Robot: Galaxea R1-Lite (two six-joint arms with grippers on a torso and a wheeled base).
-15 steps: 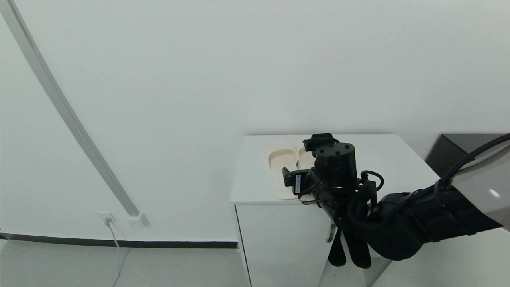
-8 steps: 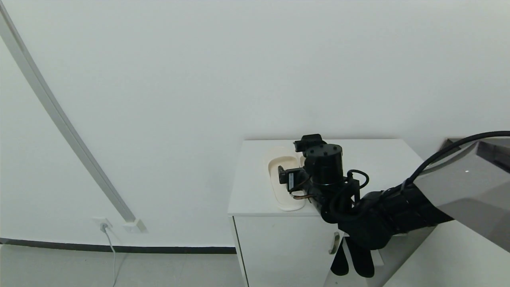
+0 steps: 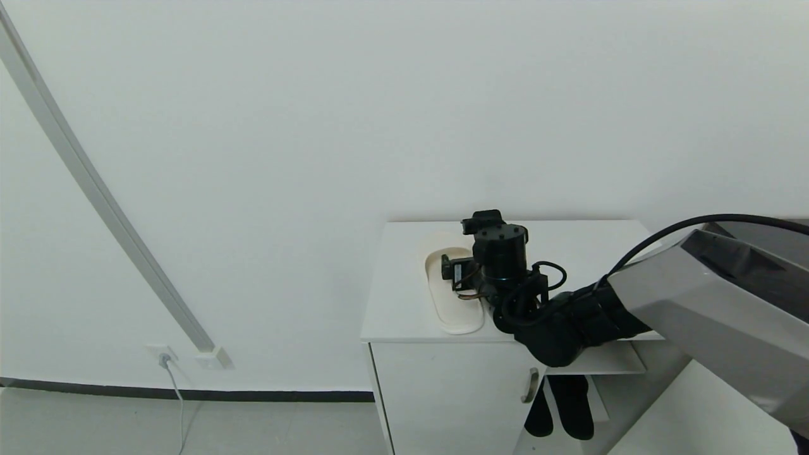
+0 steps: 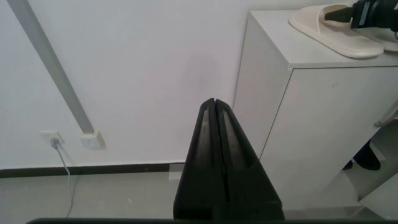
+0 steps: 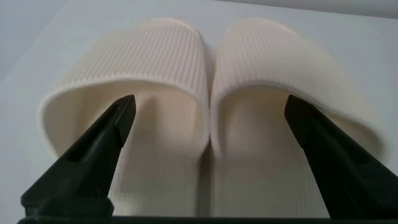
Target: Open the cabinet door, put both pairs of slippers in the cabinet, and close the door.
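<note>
A pair of cream slippers [image 3: 452,303] [image 5: 205,93] lies side by side on top of the white cabinet [image 3: 404,284]. My right gripper [image 5: 208,143] hangs open right over them, one fingertip [image 5: 93,162] at the mouth of each slipper, touching neither that I can see. A pair of black slippers [image 3: 559,414] stands inside the cabinet on the lower level, under a shelf [image 3: 607,363], where the right side is open. My left gripper [image 4: 214,130] is shut and empty, held low in front of the cabinet's left side.
The cabinet's left door [image 3: 449,398] with its handle [image 3: 529,385] is shut. A slanted grey rail [image 3: 95,183] runs down the wall to a socket and cable [image 3: 165,360]. Bare floor lies left of the cabinet.
The head camera shifted a little. My right arm has come down and moved forward from the cabinet's front edge to above the cream slippers, uncovering the black slippers inside.
</note>
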